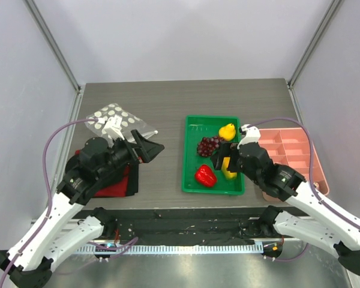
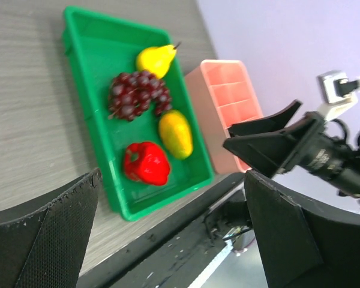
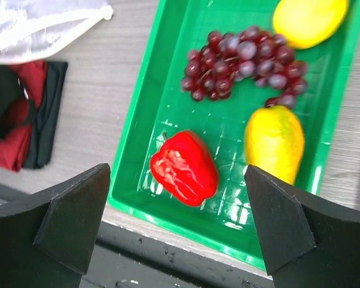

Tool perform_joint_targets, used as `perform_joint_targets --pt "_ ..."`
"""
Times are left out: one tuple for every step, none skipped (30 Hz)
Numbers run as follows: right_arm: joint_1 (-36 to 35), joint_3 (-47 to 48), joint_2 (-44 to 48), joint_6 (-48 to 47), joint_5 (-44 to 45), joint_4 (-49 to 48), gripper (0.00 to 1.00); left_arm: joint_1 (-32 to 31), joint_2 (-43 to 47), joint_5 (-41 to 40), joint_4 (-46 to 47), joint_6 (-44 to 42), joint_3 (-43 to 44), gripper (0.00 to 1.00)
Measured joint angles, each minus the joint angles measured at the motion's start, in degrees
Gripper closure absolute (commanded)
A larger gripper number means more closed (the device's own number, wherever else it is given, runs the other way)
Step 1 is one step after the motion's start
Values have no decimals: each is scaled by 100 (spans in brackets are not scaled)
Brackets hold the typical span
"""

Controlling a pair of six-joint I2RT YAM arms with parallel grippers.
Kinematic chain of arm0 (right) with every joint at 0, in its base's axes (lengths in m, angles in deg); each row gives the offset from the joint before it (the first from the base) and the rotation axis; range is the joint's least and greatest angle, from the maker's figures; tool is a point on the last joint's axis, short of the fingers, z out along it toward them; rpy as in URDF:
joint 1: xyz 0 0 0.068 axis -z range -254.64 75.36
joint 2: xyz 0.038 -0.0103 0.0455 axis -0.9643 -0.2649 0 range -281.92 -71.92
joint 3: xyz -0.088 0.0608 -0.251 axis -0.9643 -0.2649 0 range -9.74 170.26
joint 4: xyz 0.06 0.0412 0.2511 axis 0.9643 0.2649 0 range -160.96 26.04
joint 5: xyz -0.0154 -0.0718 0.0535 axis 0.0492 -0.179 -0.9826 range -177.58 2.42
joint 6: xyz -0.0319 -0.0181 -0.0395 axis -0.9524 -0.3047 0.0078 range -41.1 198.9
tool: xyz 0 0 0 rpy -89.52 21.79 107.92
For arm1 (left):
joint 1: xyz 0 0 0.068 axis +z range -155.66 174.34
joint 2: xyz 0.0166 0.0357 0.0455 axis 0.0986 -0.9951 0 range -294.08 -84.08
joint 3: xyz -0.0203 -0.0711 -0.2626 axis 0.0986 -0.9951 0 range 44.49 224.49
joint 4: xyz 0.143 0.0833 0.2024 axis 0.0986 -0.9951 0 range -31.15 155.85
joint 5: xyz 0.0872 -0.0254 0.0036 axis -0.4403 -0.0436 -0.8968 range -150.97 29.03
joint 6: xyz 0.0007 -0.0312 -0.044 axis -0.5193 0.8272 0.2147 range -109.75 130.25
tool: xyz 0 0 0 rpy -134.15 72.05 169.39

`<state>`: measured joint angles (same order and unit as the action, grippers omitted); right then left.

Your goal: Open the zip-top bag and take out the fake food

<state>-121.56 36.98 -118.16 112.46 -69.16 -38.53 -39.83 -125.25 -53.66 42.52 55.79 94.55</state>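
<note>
Left fingers point(image 2: 42, 240) spread wide, holding nothing, arm raised near the bag point(image 1: 117, 117); right fingers point(image 3: 72, 216) wide too, empty above the tray point(image 3: 149, 111).

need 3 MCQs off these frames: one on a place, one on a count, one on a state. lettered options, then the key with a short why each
1. Where does the zip-top bag lie?
A. on the table, left of the green tray
B. inside the tray
C. hanging from a gripper

2. How many toy foods lie in the tray?
A. two
B. three
C. four

3. The right gripper is:
A. shut on a toy food
B. open, holding nothing
C. shut and empty

Key
1 A: the top view shows the bag on the tabletop, apart from the tray.
2 C: the left wrist view shows a red pepper, a grape cluster, a yellow pear and another yellow fruit.
3 B: its jaws stand wide apart with nothing between them.
</note>
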Motion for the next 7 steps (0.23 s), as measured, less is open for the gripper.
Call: perform_joint_targets --pt "-2 0 83 20 81 37 0 0 57 28 70 28 0 0" --pt "-2 0 146 31 144 70 0 0 105 52 131 52 -2 0" --pt "-2 0 186 44 203 107 0 0 138 74 177 59 -2 0" --pt "0 0 214 46 254 138 0 0 160 87 212 61 -2 0" --pt "-2 0 227 46 289 162 0 0 166 90 232 63 -2 0" --pt "-2 0 227 44 321 195 0 0 170 90 240 61 -2 0" --pt "-2 0 225 42 354 212 0 0 170 87 256 59 -2 0"
